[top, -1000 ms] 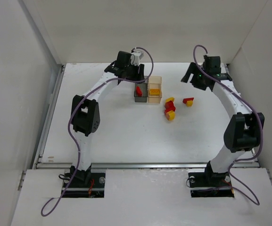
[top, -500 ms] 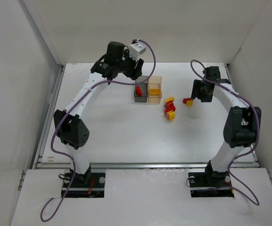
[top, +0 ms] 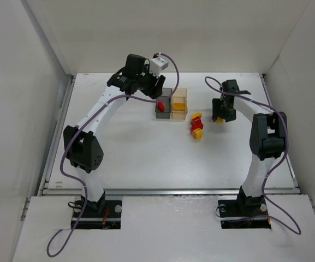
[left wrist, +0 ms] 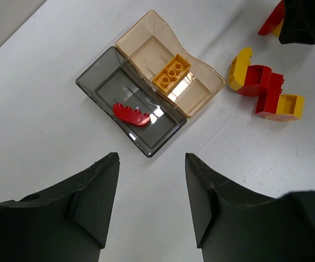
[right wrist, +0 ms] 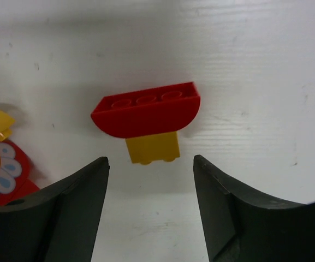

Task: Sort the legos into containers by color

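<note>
1. From above, the two bins stand joined side by side toward the far middle of the desk (top: pixel 135 147), with the grey bin (top: pixel 162 113) on the left and the amber bin (top: pixel 179 94) on the right. A red curved lego (top: pixel 160 105) lies in the grey bin and a yellow brick (top: pixel 178 106) lies in the amber one. Near the bins on their right, a loose cluster (top: pixel 196 126) of red and yellow legos rests on the desk. Farther right, a red-and-yellow pair (top: pixel 219 119) lies mostly hidden under the head of the right arm (top: pixel 255 112). The left arm (top: pixel 100 109) reaches to the far left of the bins, its head beside the grey bin.

2. In the left wrist view, the left fingers (left wrist: pixel 91 202) are spread wide with nothing between them. Bare desk lies under them, with the bins just beyond. The red curved lego lies slantwise on the grey bin's floor. The yellow brick, hollow underside up, lies in the amber bin. The cluster is off to the right, apart from both bins.

3. In the right wrist view, the right fingers (right wrist: pixel 228 207) are spread wide and grip nothing. Between and just beyond their tips lies a red half-round brick (right wrist: pixel 146 112), which neither finger touches. A small yellow brick (right wrist: pixel 152 148) sits against its curved side. A flower-printed piece of the cluster shows at the left edge.
</note>
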Tool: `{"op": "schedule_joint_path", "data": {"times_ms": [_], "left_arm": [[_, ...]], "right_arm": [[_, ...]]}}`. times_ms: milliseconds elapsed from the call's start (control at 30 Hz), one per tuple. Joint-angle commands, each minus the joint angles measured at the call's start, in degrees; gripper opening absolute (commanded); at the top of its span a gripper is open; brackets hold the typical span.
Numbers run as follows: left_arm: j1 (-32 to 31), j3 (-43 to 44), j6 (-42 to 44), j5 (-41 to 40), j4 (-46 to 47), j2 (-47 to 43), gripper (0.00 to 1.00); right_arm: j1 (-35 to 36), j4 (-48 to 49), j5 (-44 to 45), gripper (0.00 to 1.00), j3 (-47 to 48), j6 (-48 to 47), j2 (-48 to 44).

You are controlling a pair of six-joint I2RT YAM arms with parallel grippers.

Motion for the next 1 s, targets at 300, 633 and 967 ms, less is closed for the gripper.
{"op": "schedule_joint_path", "data": {"times_ms": [300, 633, 967], "left_arm": [[0.01, -0.95, -0.43, -0.43, 0.00, -2.66, 0.50], [0.01, -1.48, 1.93, 2.55, 0.00, -2.66, 0.50], [-0.69, 3.27, 50.19, 15.31, -18.19, -3.19, 0.58]], "right_arm": [[0.12, 5.59, 4.29, 0.55, 3.99, -4.37, 3.31], [0.65, 6.74, 1.48, 0.00, 2.67, -5.95, -2.65], [5.74, 3.76, -38.58, 0.00, 13.03, -13.25, -17.78]]}}
